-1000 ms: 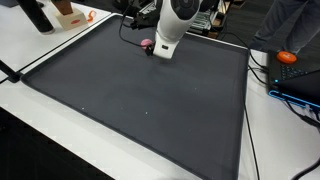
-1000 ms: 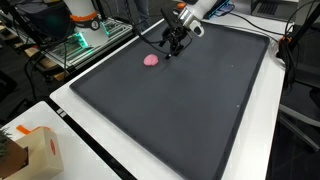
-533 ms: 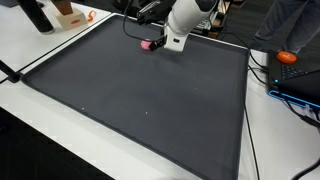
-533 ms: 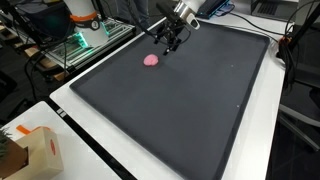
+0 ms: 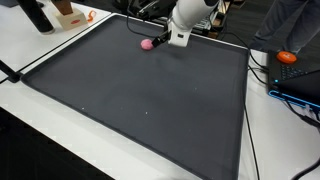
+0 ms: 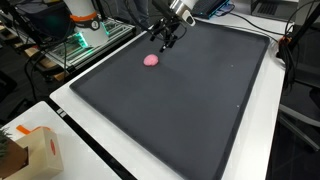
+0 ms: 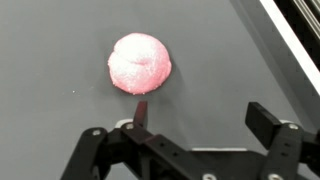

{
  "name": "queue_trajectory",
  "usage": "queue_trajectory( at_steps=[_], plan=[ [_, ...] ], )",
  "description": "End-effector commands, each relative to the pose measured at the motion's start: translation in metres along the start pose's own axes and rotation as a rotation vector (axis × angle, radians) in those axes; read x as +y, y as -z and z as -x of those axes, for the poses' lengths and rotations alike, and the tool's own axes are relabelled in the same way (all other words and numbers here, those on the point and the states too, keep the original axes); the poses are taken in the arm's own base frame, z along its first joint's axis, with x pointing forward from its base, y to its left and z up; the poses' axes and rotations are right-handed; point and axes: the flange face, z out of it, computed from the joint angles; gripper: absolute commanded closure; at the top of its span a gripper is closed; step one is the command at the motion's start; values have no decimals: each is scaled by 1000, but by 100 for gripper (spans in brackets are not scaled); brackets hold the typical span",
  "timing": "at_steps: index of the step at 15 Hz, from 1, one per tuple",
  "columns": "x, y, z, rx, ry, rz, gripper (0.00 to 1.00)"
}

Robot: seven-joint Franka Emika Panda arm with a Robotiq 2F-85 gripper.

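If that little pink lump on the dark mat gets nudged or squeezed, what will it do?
The pink lump looks squat, so a nudge would probably push it across the flat mat. Its grainy, matte surface suggests foam: likely light and squashy, and not slippery.

arm (image 5: 187, 14): white rounded casing | hand (image 7: 182, 128): black, two blocky linked fingers, wide frame
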Motion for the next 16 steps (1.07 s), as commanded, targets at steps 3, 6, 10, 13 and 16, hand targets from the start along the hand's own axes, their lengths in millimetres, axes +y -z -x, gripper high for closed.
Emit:
queue_trajectory(
  at_steps=[3,6,10,13,16],
  plan=[
    [-2,2,7,26,4,21,0],
    [6,5,9,49,-24,23,0],
    [23,9,16,83,-104,19,0],
    [39,9,29,115,-219,-34,0],
    [55,8,47,164,-354,-113,0]
  ],
)
